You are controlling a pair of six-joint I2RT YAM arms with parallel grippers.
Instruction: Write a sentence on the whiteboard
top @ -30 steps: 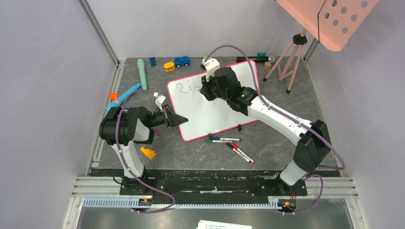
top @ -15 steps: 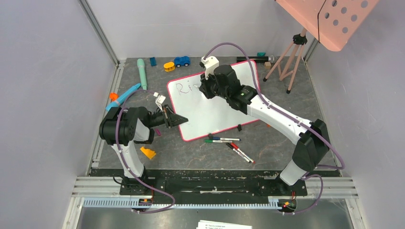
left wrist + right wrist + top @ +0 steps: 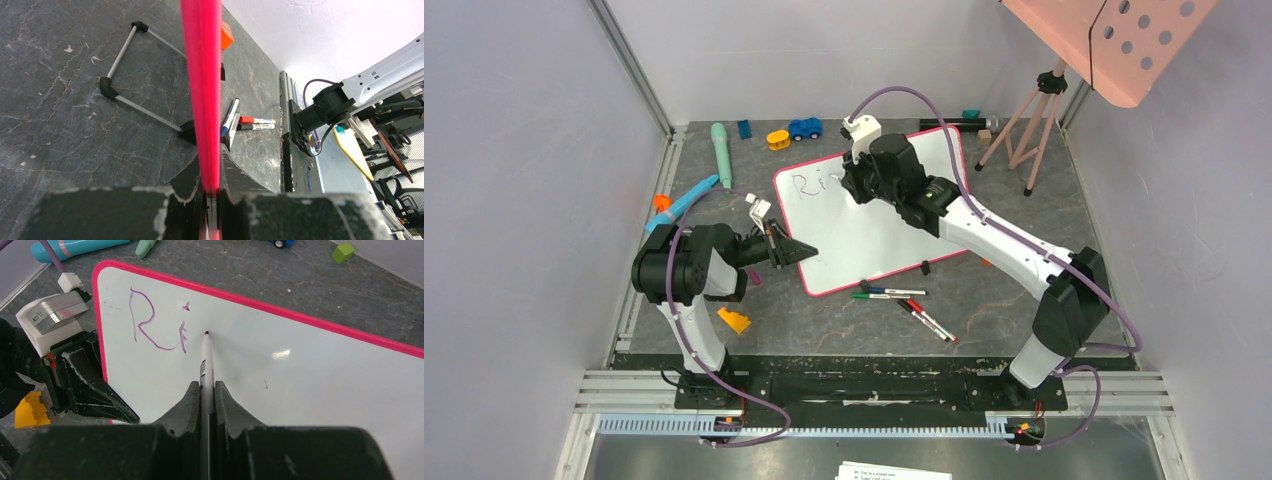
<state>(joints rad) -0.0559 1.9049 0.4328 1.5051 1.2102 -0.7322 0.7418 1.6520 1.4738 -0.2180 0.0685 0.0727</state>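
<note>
The whiteboard, white with a pink-red rim, lies tilted in the middle of the table. My left gripper is shut on its left rim, which runs as a red strip between the fingers. My right gripper hovers over the board's upper left part, shut on a thin marker. The marker's purple tip is at the board surface, just right of the written letters. Of the sentence, only a purplish "Ri" shows, and the right arm partly hides it in the top view.
Loose markers lie in front of the board, two more to their right. A tripod under a salmon perforated panel stands back right. Small toys, including a blue car, line the back; an orange block sits near the left arm.
My right gripper with the marker has shifted slightly toward the far side of the board. The left arm and the board have not moved.
</note>
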